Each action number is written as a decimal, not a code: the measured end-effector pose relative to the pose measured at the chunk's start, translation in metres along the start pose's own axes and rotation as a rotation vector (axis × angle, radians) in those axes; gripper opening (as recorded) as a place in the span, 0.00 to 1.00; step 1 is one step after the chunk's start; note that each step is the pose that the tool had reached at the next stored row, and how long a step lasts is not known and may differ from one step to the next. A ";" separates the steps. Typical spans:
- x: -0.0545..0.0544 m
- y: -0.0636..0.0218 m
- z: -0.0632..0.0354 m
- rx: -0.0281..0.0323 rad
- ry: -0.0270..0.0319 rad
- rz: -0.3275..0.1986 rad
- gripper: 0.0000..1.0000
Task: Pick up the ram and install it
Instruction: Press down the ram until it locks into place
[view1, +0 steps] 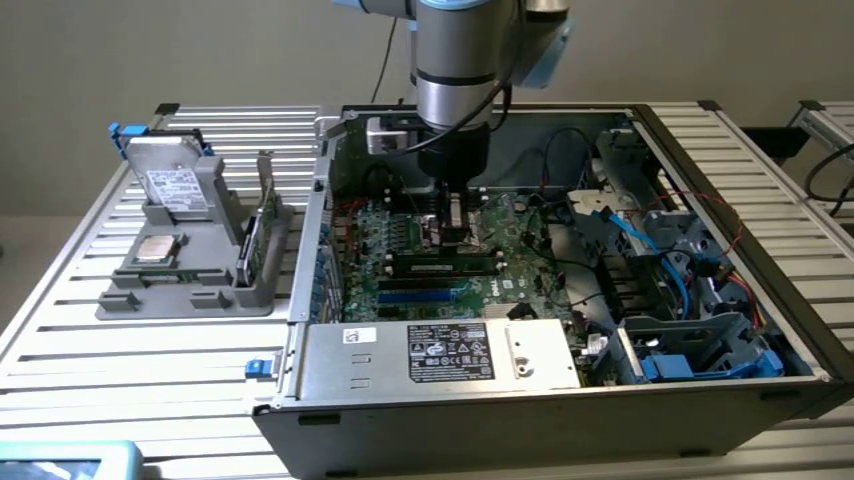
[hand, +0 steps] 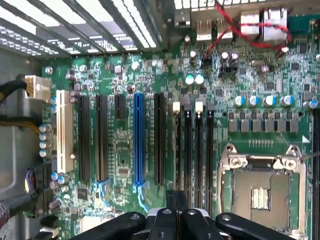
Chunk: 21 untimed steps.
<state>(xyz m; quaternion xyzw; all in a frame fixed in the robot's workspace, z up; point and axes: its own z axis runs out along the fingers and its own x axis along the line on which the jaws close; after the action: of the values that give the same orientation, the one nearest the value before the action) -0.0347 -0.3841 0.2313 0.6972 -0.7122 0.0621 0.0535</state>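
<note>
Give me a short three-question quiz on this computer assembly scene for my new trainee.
1. True or false: the gripper is down inside the computer case.
2. On the motherboard, the long slot standing between black ones is: A red, B blue, C yellow.
3. Fill in: the grey tray sits on the exterior view's ____ of the case.
Key: 1 true; 2 B; 3 left.
</note>
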 end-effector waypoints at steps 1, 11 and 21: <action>0.000 0.0045 -0.0001 0.0000 0.0000 0.000 0.11; -0.001 0.0187 0.0007 0.0040 -0.0002 0.001 0.11; -0.002 0.0187 0.0042 0.0084 -0.0002 0.001 0.11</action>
<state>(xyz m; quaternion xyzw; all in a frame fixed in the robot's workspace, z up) -0.0533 -0.3825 0.2266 0.6969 -0.7124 0.0651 0.0504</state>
